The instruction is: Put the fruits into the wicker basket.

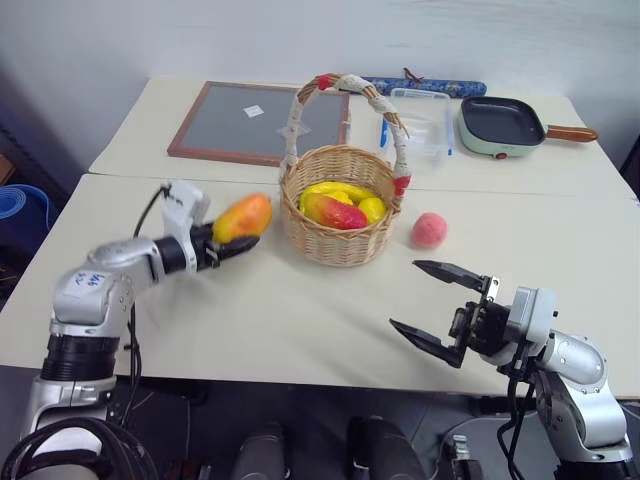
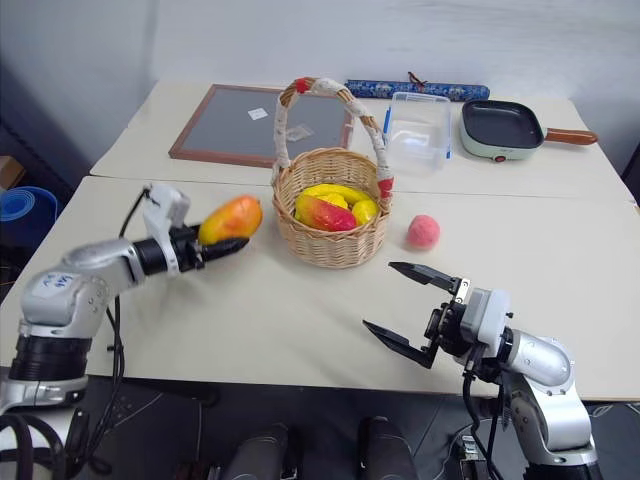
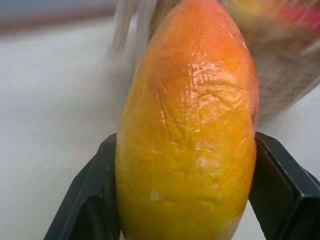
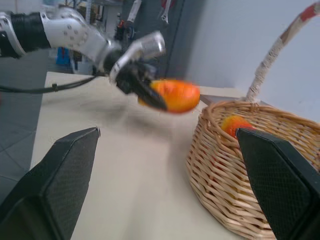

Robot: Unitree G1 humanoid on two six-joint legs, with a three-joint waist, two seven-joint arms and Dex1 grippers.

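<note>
**Mango in the air beside the basket, peach not yet picked**

The left gripper (image 1: pixel 232 243) was clamped on a mango (image 1: pixel 243 217), one black finger on each side of the fruit's lower half, as the left wrist view showed. It held the mango clear of the table (image 1: pixel 300 320), just beside the basket (image 1: pixel 341 205) on its left and about level with the rim. My read: it was held off the surface so it could pass over the wicker wall and be dropped in, not pushed along.

The right gripper (image 1: pixel 440 305) hung over the table's near edge with its fingers spread wide and nothing between them. It pointed toward the basket and sat in front of the peach (image 1: pixel 429 230), well apart from it. Likely it was standing by with jaws ready for that fruit.

The peach lay on the table just right of the basket, apart from it. The basket stood upright mid-table, handle arching over the top, so fruit would have to go in from the side of the arch.

Counts: one basket. One mango in the grip. One peach on the table. Inside the basket, at least three yellow-red fruits (image 1: pixel 338 205), piled and overlapping, so the exact number was hard to tell. Behind: one clear box (image 1: pixel 420 125), one pan (image 1: pixel 503 125), one framed board (image 1: pixel 250 122).
</note>
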